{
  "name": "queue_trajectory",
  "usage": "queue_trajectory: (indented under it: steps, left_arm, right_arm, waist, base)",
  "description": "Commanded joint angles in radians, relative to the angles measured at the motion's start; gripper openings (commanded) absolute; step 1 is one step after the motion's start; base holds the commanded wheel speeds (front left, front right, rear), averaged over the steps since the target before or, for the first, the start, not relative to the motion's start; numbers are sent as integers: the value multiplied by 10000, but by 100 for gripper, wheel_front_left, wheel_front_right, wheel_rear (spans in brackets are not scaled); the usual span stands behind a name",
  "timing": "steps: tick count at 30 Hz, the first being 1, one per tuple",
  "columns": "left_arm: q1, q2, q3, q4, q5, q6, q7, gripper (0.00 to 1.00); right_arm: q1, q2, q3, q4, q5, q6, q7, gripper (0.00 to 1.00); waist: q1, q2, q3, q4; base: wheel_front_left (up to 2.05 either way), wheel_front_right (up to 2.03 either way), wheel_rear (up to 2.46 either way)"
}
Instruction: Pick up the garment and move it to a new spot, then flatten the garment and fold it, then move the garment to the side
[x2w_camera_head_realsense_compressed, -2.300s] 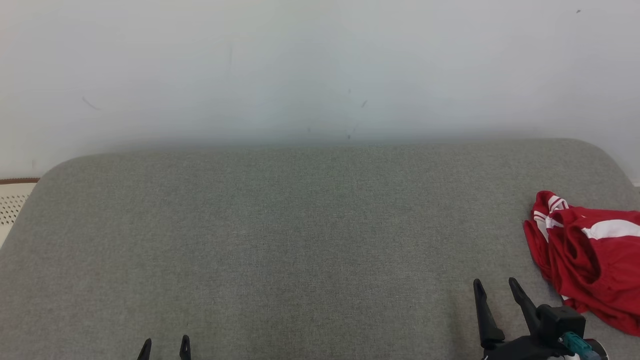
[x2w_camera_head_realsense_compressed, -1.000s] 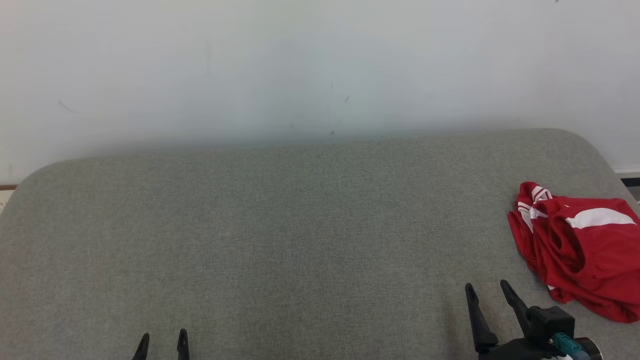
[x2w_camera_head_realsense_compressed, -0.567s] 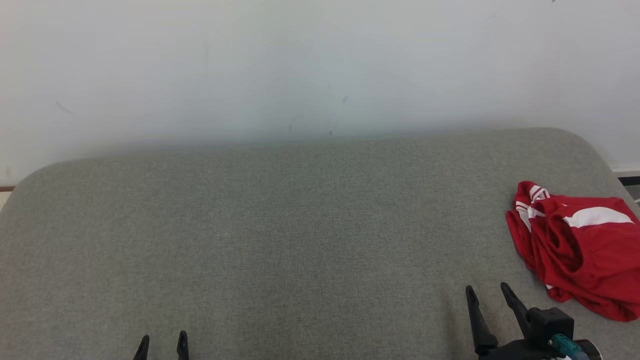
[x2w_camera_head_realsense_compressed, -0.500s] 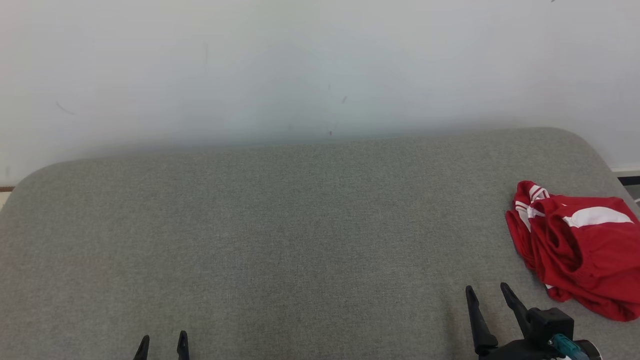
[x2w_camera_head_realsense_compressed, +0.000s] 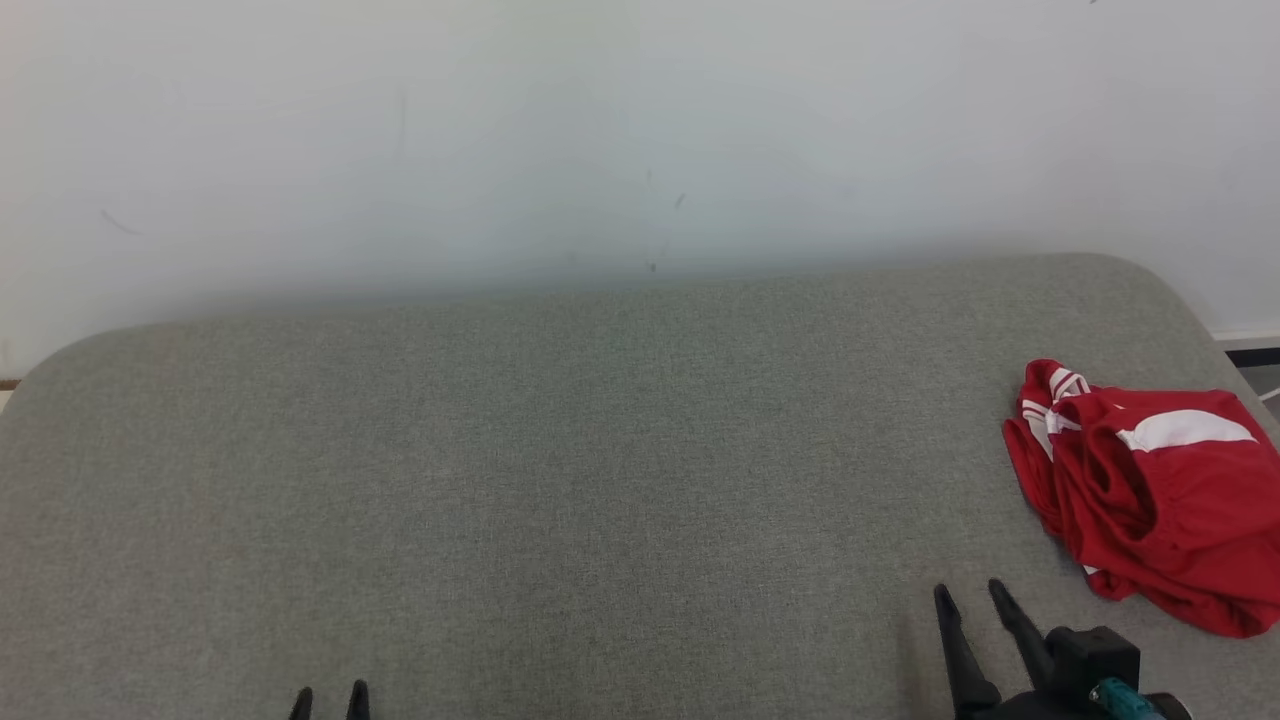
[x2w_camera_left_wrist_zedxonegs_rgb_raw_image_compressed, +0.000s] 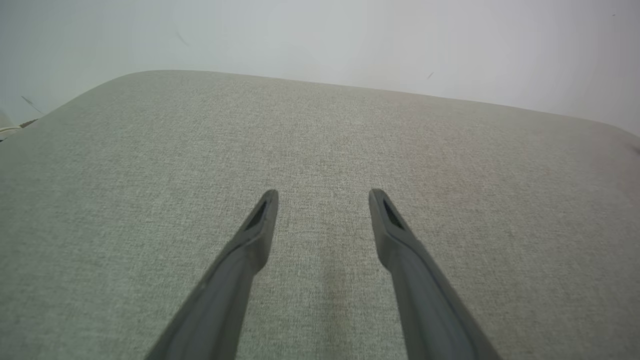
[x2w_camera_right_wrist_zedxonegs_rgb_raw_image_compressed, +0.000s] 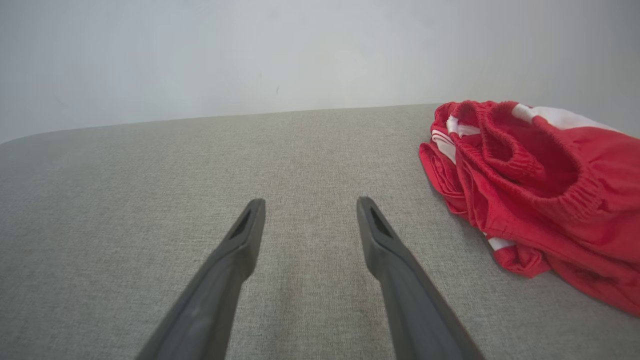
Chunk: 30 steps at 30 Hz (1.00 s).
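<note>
Left gripper (x2w_camera_head_realsense_compressed: 329, 702) is sitting at near left, fingers spread apart, gripping nothing.
Grey cushion (x2w_camera_head_realsense_compressed: 600, 450) is stretching under both arms, white wall (x2w_camera_head_realsense_compressed: 600, 120) running along its far edge. Right gripper (x2w_camera_head_realsense_compressed: 970, 597) is pointing far-ward at near right, fingers likewise apart, gripping nothing. Red-and-white garment (x2w_camera_head_realsense_compressed: 1150, 490) is lying crumpled at the cushion's right edge, just right of that gripper, not touching it.
</note>
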<state>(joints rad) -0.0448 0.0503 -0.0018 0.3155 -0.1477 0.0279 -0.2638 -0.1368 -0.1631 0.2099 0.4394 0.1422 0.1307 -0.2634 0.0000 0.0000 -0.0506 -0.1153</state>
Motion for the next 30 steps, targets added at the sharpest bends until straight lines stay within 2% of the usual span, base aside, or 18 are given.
queue_trajectory:
  steps: [1, 3, 19, 30]
  left_arm:
    - [-12, -2, 15, 58, -20, -6, 15, 0]
    - [59, -25, -10, 223, -33, -5, 22, 0]
    - [-41, -15, 330, -52, -3290, -359, 895, 0]
    - [-63, -9, 473, -231, -4938, -538, 1304, 0]
  right_arm:
    - [31, 10, -10, 20, 20, 0, 6, 0]
    - [191, 46, -2, 181, 41, 0, 16, 0]
    - [202, 285, -668, -321, 3311, 0, 839, 0]
    - [214, 406, -991, -576, 4954, 0, 1243, 0]
  waist:
    - [0, 0, 0, 0]
    - [0, 0, 0, 1]
    - [0, 0, 72, 158]
    - [0, 0, 115, 251]
  base:
    - [0, 0, 0]
    - [0, 0, 0]
    - [0, 0, 0]
    - [0, 0, 0]
